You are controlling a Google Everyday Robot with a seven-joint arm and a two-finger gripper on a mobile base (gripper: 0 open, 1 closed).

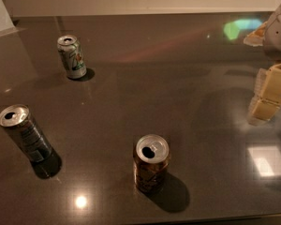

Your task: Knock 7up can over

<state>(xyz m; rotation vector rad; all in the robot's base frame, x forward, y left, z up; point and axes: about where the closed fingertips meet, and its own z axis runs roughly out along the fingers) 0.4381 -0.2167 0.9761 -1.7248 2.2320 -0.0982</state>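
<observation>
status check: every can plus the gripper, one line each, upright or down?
7up can: upright, far left of the table, not knocked over.
dark can: upright, near left, top opened.
brown-orange can: upright, near centre, top opened.
gripper: at the right edge of the view, over the table, apart from all three cans.
</observation>
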